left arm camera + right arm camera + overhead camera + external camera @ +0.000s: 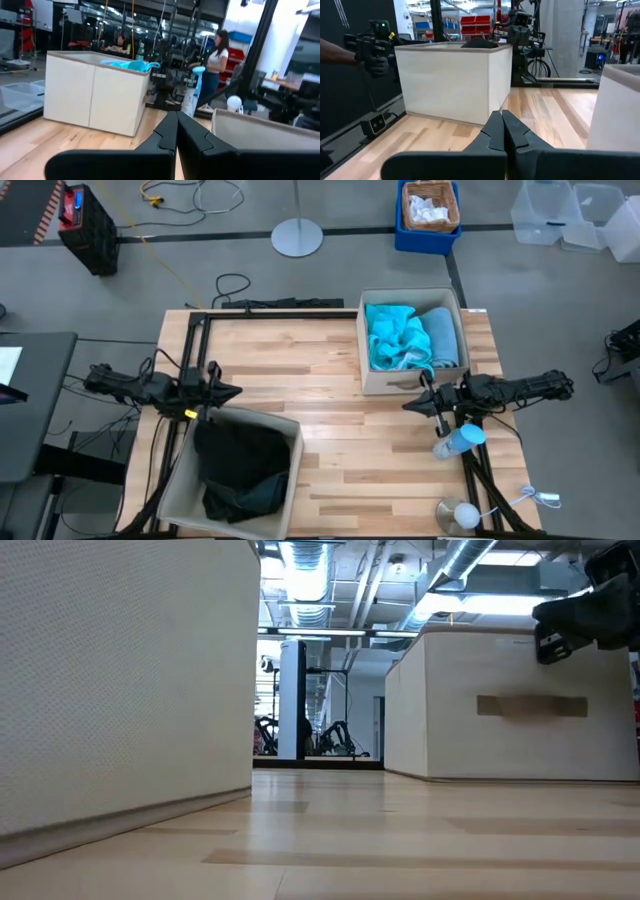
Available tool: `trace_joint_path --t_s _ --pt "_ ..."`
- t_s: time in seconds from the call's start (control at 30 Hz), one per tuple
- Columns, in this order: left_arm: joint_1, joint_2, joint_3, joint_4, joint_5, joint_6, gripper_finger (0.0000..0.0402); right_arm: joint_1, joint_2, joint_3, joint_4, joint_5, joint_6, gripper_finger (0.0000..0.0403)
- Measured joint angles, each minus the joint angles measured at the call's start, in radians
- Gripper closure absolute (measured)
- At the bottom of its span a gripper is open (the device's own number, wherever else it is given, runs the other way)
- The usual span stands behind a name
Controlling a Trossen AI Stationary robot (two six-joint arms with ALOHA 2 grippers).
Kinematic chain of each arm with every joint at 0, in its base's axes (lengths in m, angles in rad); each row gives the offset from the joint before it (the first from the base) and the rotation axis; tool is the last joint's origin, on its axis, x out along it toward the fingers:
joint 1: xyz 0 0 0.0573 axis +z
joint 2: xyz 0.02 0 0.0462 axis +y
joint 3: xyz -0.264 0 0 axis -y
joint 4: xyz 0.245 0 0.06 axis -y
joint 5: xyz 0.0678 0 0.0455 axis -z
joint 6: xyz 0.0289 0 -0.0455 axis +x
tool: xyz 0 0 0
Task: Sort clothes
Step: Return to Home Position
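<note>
The bright turquoise garment (394,335) and the folded pale dusty-blue garment (444,335) lie in the beige bin (410,380) at the table's far right. The black garment (240,460) and the dark green garment (262,498) lie in the beige bin (180,480) at the near left. My left gripper (236,391) is shut and empty, above the table just beyond the near-left bin. My right gripper (408,406) is shut and empty, just in front of the far-right bin. The turquoise garment also shows above the bin's rim in the left wrist view (131,64).
A clear plastic bottle (458,442) and a small round object (462,515) lie at the table's near right. Bare wood (330,430) lies between the two bins. People (216,55) stand in the room beyond the table.
</note>
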Motion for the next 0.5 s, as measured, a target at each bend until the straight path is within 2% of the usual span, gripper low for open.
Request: trace_joint_path --t_s 0.23,0.5 --pt "0.009 0.0 -0.089 0.161 0.011 0.006 0.0401 0.0 0.0 0.0 -0.014 0.0 0.008 0.0403" --pt "0.063 0.0 -0.096 0.178 0.082 -0.013 0.0401 0.0 0.0 0.0 -0.015 0.0 0.01 0.0403"
